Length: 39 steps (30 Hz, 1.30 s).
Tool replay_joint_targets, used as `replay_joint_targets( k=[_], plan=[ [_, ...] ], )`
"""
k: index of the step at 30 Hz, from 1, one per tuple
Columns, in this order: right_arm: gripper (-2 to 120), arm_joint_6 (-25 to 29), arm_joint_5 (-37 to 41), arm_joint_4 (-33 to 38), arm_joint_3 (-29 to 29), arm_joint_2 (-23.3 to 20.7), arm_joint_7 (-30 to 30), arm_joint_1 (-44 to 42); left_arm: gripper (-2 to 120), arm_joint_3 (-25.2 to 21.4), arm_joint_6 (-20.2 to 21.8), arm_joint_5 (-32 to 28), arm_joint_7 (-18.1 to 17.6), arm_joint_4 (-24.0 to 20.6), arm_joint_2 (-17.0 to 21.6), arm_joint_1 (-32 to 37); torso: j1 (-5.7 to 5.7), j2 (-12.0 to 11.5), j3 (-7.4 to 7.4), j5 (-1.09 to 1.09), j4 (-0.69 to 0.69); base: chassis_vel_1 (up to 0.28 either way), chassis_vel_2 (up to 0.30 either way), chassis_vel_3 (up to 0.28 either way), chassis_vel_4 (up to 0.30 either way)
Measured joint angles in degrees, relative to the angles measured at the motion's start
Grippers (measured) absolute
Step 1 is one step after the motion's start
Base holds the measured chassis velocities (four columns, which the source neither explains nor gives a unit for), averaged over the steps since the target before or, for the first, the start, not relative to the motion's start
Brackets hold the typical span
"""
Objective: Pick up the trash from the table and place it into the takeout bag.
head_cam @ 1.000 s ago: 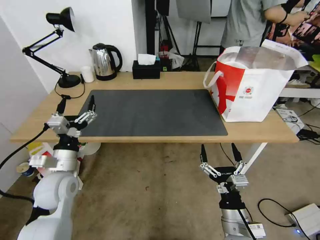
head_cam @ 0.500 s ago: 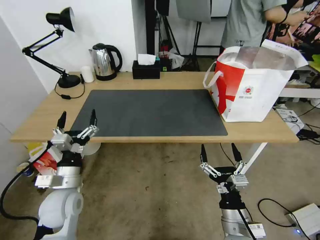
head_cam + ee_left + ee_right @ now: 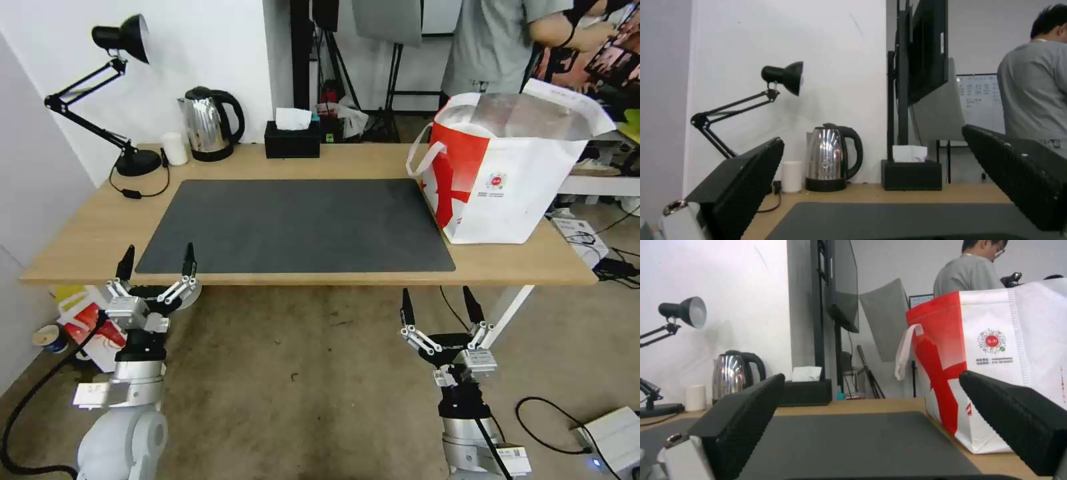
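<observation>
Over the last second the left gripper [image 3: 157, 263] has dropped from above the near left corner of the dark grey mat [image 3: 300, 223] to above the near table edge, while the right gripper [image 3: 440, 307] hangs unchanged in front of that edge. Both have their fingers spread wide and hold nothing.

None of the trash can be seen on the table [image 3: 87, 233]; the mat lies bare. The takeout bag [image 3: 507, 173] stands upright at the mat's right end, its base touching the mat, its mouth gaping to show the foil lining, with a white strap handle [image 3: 419, 155] looping out over the mat side. From what lies here, I judge the clearing done or nearly so.

The risks now are small ones. The left gripper's fingertips sit above the table edge, so a lift from there would carry them clear. The bag is tall and soft-walled and stands near the table's right end; a nudge from an arm could tip it or push it toward the edge, and the hanging strap could snag a finger.

Along the back stand a black desk lamp [image 3: 100, 87] with its cord [image 3: 137, 192] trailing onto the wood, a small white cup [image 3: 175, 148], a steel kettle [image 3: 210, 123] and a black tissue box [image 3: 292, 139], all well apart from both grippers. A red-and-white box [image 3: 90, 327] sits on the floor near the left arm.
</observation>
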Motion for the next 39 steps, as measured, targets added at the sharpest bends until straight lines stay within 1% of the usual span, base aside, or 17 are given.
replay_joint_targets(
  k=[2, 4, 7, 13, 14, 19, 28, 39],
  plan=[
    [100, 0.0, 0.0, 0.0, 0.0, 0.0, 0.0, 0.0, 100, -0.05, -0.24, 0.0, 0.25, 0.0, -0.18, 0.21, 0.0, 0.0, 0.0, 0.0, 0.0, 0.0, 0.0, 0.0, 0.0],
    [100, 0.0, 0.0, 0.0, 0.0, 0.0, 0.0, 0.0, 100, -0.11, -1.13, 0.0, 1.39, -0.05, -0.9, 1.47, 0.01, 0.0, 0.0, 0.0, 0.0, 0.0, 0.0, 0.0, 0.0],
    [100, 0.0, 0.0, 0.0, 0.0, 0.0, 0.0, 0.0, 100, 0.03, -1.5, 0.0, 1.67, -0.12, -1.09, 2.22, 0.01, 0.0, 0.0, 0.0, 0.0, 0.0, 0.0, 0.0, 0.0],
    [100, 0.0, 0.0, 0.0, 0.0, 0.0, 0.0, 0.0, 100, 0.28, -2.79, 0.17, 3.36, 0.22, -1.45, 3.27, 0.01, 0.0, 0.0, 0.0, 0.0, 0.0, 0.0, 0.0, 0.0],
    [100, 0.0, 0.0, 0.0, 0.0, 0.0, 0.0, 0.0, 100, 0.59, -3.32, 0.22, 4.24, 0.65, -1.62, 3.69, 0.01, 0.0, 0.0, -0.01, 0.0, 0.0, 0.0, 0.0, 0.0],
    [100, 0.0, 0.0, 0.0, 0.0, 0.0, 0.0, 0.0, 100, 0.73, -3.89, 0.35, 5.96, 1.24, -2.34, 4.37, 0.01, 0.0, 0.0, 0.0, 0.0, 0.0, 0.0, 0.0, 0.0],
    [100, 0.0, 0.0, 0.0, 0.0, 0.0, 0.0, 0.0, 100, 0.57, -4.5, 0.3, 7.4, 1.57, -2.27, 4.75, 0.01, 0.0, 0.0, 0.0, 0.0, 0.0, 0.0, 0.0, 0.0],
    [100, 0.0, 0.0, 0.0, 0.0, 0.0, 0.0, 0.0, 100, 0.58, -4.67, 0.29, 7.81, 1.64, -2.22, 5.01, 0.01, 0.0, 0.0, 0.0, 0.0, 0.0, 0.0, 0.0, 0.0]
  ],
)
